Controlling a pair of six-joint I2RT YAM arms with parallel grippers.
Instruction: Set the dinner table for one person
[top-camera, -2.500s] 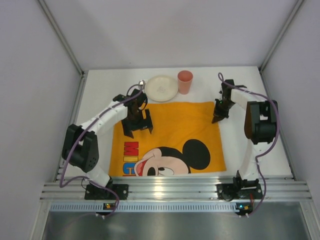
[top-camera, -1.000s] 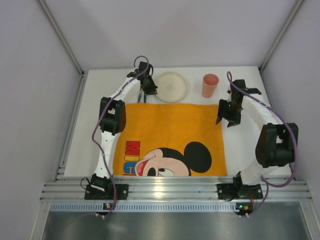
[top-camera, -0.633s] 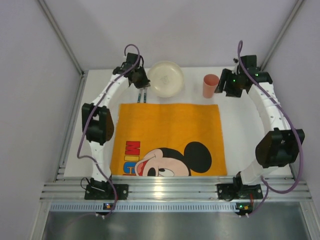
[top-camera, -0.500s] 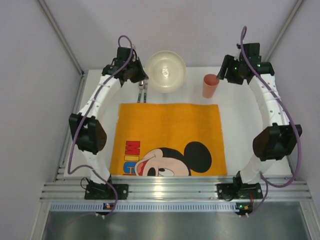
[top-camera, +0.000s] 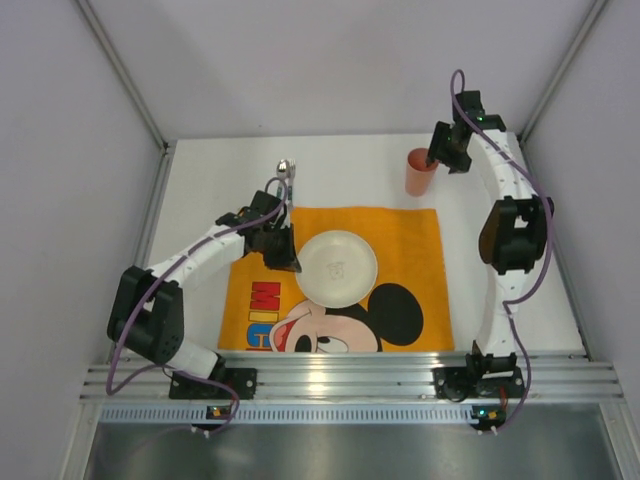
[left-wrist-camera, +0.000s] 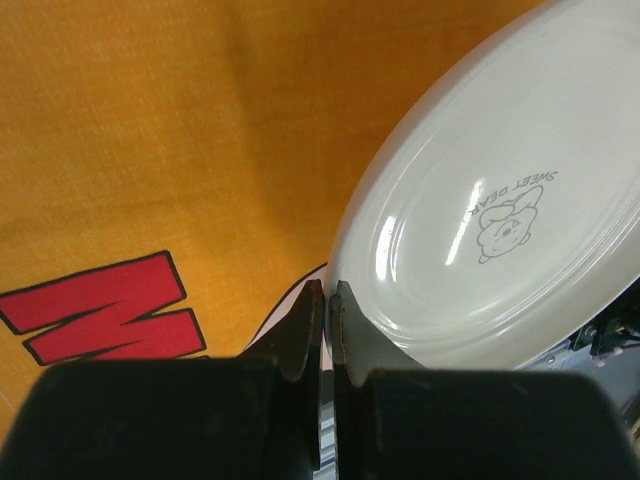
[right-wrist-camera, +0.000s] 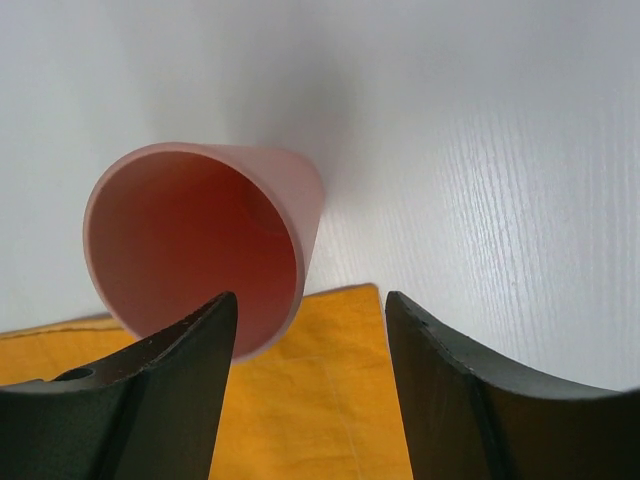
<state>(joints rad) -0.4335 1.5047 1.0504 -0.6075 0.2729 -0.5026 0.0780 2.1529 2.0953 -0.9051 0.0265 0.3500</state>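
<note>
left hand (left-wrist-camera: 324, 296): pinching round white plate (top-camera: 338, 268), over orange Mickey placemat (top-camera: 405, 235)
right hand (right-wrist-camera: 311, 312): open, beside pink cup (top-camera: 419, 172), far right of white desk (top-camera: 215, 185)

left gripper (left-wrist-camera: 325, 296) pinching white plate (left-wrist-camera: 490, 225) rim; orange placemat (left-wrist-camera: 150, 120) beneath

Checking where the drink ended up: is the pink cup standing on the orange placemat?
No, the pink cup stands on the bare white dinner table, just beyond the far right corner of the placemat.

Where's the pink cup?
In the top view the cup stands on the white table at the far right, just past the mat's corner, beside the open right gripper.
</note>
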